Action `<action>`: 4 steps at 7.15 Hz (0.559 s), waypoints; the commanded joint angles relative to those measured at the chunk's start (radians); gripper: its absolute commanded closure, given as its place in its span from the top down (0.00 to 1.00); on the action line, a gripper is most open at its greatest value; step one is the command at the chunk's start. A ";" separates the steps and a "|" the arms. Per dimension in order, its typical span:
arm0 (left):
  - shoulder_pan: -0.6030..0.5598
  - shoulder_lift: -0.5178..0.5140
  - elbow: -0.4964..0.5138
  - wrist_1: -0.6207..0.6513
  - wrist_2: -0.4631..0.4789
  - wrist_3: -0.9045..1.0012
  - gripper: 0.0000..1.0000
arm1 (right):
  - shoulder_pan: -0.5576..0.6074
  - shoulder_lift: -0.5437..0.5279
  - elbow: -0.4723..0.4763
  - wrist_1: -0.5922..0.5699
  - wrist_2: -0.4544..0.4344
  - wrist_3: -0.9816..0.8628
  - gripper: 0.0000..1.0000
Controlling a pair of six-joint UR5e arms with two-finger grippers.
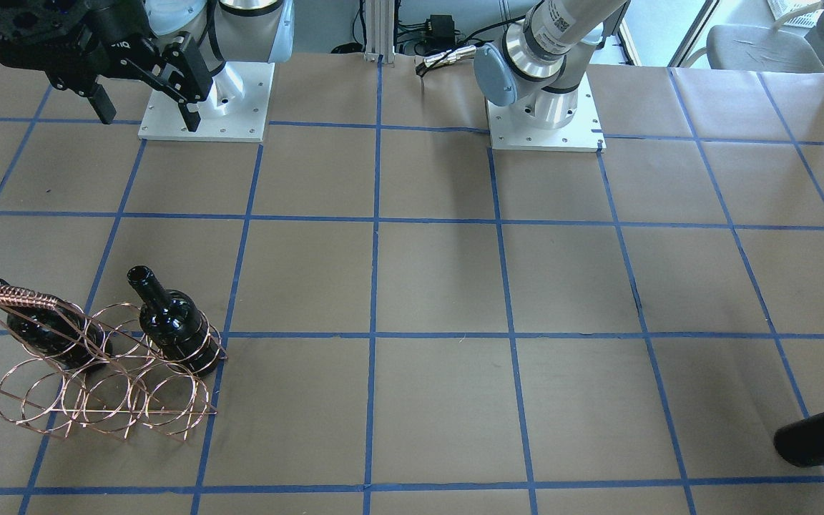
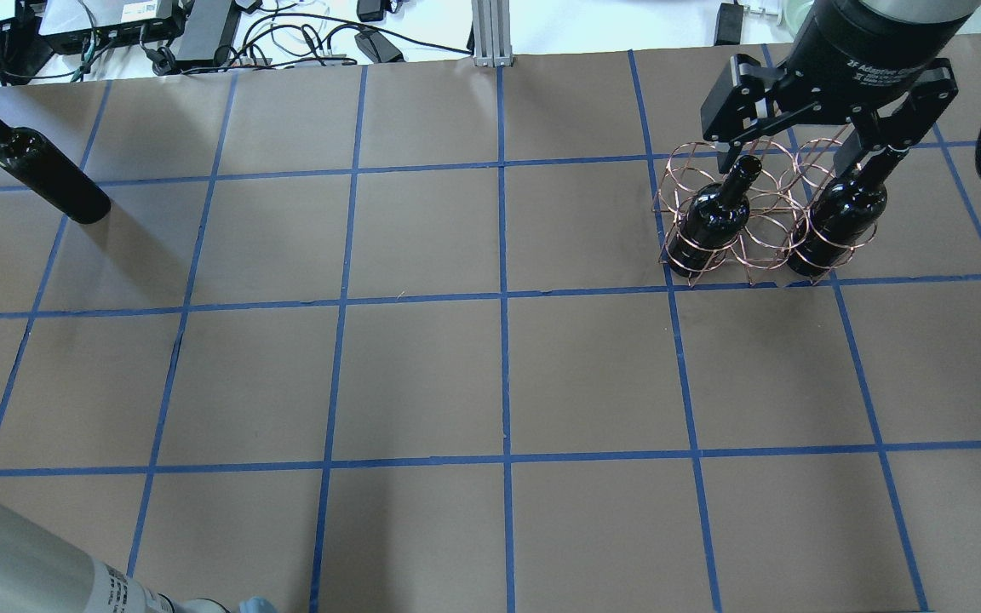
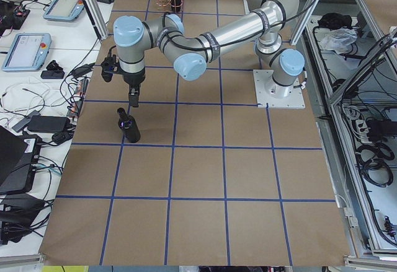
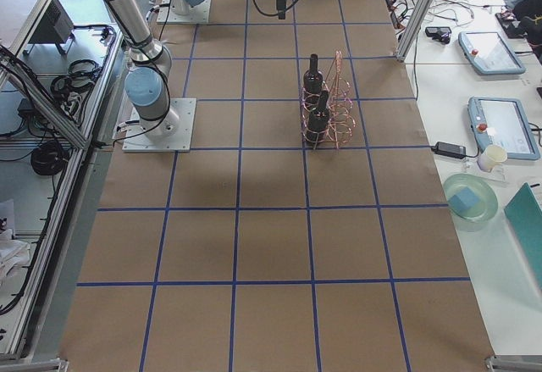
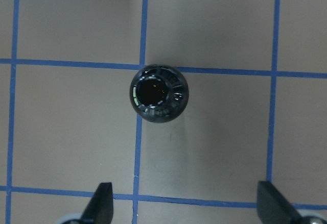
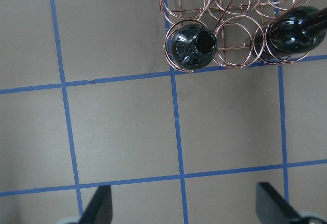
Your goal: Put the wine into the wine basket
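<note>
The copper wire wine basket point(image 1: 97, 386) stands on the table with two black wine bottles upright in it, one point(image 1: 172, 325) at an end ring and another point(image 1: 43, 329) at the opposite end. My right gripper point(image 2: 806, 149) is open and empty, high above the basket point(image 2: 754, 213). Its wrist view shows both bottle tops point(image 6: 191, 45) point(image 6: 296, 30) in the rings. A third black bottle point(image 2: 48, 174) stands alone on the far side of the table. My left gripper point(image 5: 186, 208) is open above it, and the bottle's mouth point(image 5: 158, 94) lies ahead of the fingertips point(image 5: 102, 201).
Brown paper with a blue tape grid covers the table point(image 2: 499, 375). Cables and power supplies point(image 2: 201, 30) lie past the far edge. The arm bases point(image 1: 544, 107) sit at the robot's side. Tablets and a cup point(image 4: 491, 156) lie on a side bench.
</note>
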 commanded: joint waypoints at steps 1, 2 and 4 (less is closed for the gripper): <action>0.006 -0.052 0.004 0.088 0.013 0.027 1.00 | 0.000 0.000 0.000 0.000 0.000 0.000 1.00; 0.006 -0.076 0.013 0.104 0.007 0.031 1.00 | 0.000 0.000 0.000 0.000 0.000 0.000 1.00; 0.006 -0.112 0.036 0.131 0.003 0.022 1.00 | 0.000 0.000 0.000 0.000 0.001 0.000 1.00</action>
